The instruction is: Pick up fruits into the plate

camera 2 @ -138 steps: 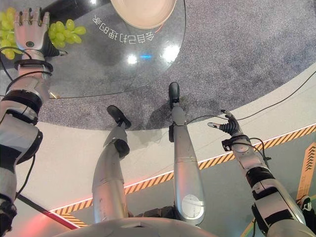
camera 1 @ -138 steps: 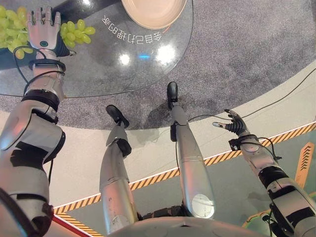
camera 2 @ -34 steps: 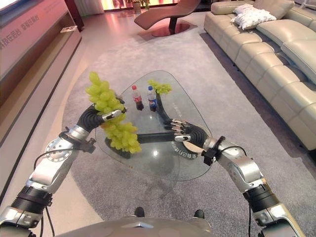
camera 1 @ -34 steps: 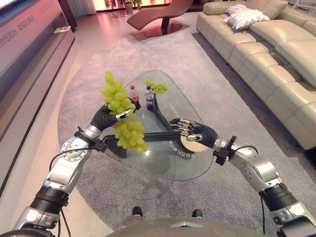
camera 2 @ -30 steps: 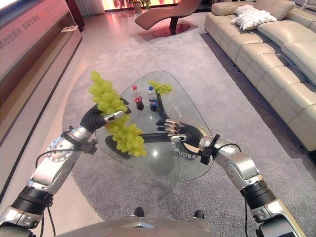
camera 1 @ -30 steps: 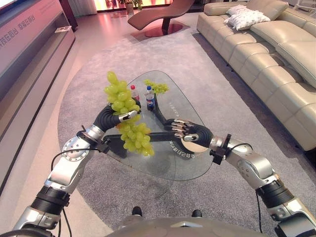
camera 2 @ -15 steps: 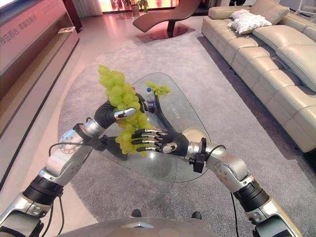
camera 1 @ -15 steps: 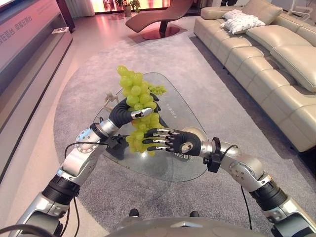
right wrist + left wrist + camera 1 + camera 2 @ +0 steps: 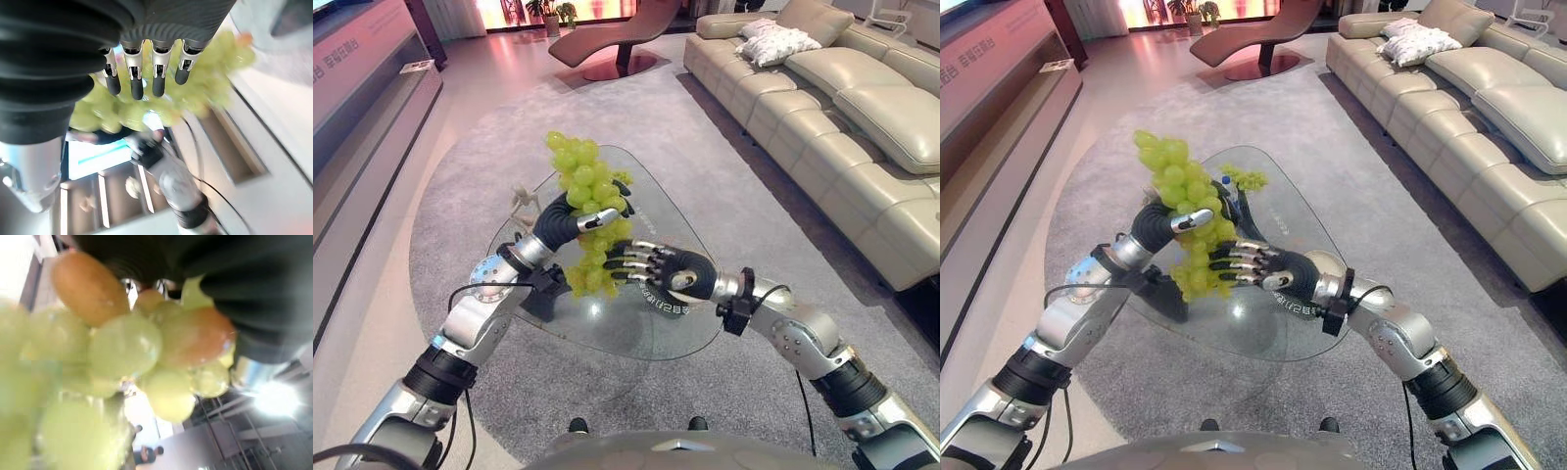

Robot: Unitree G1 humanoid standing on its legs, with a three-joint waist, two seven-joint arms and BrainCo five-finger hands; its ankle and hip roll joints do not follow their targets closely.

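Fingers of your right hand (image 9: 677, 278) are straight and spread, holding nothing, their dark tips (image 9: 135, 90) aimed toward your left at the lower half of the bunch of grapes (image 9: 591, 213) and so close that you cannot tell whether they touch it. Your left hand (image 9: 564, 221) has its fingers curled round the middle of that bunch, holding it raised above the glass counter (image 9: 658, 338). The bunch's long axis runs up and down: the top lobe stands clear above the left hand, the lower part hangs below it, level with the right fingertips. So the fruit lies just to the left of your right fingers and already inside the left ones; the left hand is the one carrying it, the right is placed only to steady or cup it from the side. The plate is largely hidden behind your right hand and wrist, on the counter on the right-hand side of the bunch, which suggests the carry should go rightward and down past that hand. Farther back on the counter, beyond the raised bunch, lies a second, smaller bunch of grapes (image 9: 1246, 178) with a bottle (image 9: 1225, 183) beside it, half hidden.
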